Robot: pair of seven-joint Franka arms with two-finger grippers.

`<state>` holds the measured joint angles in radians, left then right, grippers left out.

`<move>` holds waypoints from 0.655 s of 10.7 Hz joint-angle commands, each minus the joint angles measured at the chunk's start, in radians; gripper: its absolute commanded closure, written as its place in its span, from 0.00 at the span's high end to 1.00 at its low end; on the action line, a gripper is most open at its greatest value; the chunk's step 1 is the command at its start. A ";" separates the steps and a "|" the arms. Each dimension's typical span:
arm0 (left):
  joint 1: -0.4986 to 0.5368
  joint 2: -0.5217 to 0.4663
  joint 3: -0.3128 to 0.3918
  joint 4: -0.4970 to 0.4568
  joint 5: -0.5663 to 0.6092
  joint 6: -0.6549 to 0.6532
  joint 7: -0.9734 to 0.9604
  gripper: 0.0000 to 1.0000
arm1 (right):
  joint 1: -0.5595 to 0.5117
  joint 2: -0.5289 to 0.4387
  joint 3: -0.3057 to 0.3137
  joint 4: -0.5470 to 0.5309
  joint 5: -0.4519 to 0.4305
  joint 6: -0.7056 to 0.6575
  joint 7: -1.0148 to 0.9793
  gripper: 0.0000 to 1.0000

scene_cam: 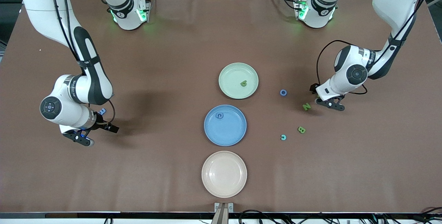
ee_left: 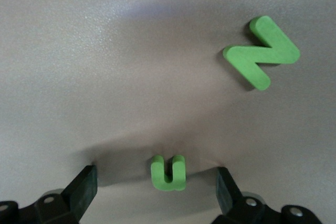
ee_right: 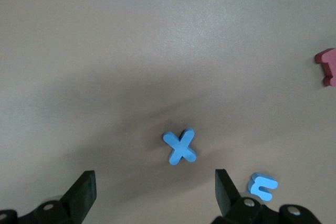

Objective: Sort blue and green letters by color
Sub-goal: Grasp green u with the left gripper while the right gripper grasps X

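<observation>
Brown cloth covers the table (scene_cam: 172, 61). Three plates: pale green (scene_cam: 228, 89) at 12 o'clock, medium blue (scene_cam: 234, 134) in the middle, beige-pink (scene_cam: 224, 174) at 6 o'clock. Letters: grass-green N (ee_left: 261, 52), green U (ee_left: 168, 172), green B (scene_cam: 301, 129), blue X (ee_right: 180, 147), blue ring (scene_cam: 283, 92), dark red letter (ee_right: 327, 66).

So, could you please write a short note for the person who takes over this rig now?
Left tool: open, low over a green U, beside the green N.
Right tool: open, over a blue X at its end of the table; a blue E lies beside.
Done: one green letter on the green plate, one blue letter on the blue plate.
Left: blue O, green B, teal letter, plus those above.
</observation>
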<state>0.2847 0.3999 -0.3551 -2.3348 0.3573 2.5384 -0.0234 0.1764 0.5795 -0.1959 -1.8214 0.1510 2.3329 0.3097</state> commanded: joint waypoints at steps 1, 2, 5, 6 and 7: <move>0.002 -0.016 -0.005 -0.026 0.026 0.016 -0.052 0.00 | -0.028 0.006 0.012 -0.009 0.002 0.022 0.014 1.00; 0.001 -0.018 -0.005 -0.027 0.026 0.016 -0.058 0.00 | -0.031 0.014 0.012 -0.010 0.004 0.035 0.014 1.00; -0.015 -0.030 -0.008 -0.049 0.026 0.016 -0.101 0.00 | -0.035 0.037 0.013 -0.056 0.007 0.137 0.016 1.00; -0.027 -0.033 -0.008 -0.051 0.028 0.014 -0.116 0.00 | -0.035 0.040 0.013 -0.058 0.007 0.138 0.016 1.00; -0.036 -0.033 -0.010 -0.051 0.028 0.014 -0.143 0.00 | -0.035 0.042 0.013 -0.059 0.007 0.138 0.016 1.00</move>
<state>0.2728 0.3760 -0.3608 -2.3497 0.3585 2.5382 -0.0883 0.1542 0.6251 -0.1957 -1.8690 0.1517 2.4579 0.3111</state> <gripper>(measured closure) 0.670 0.000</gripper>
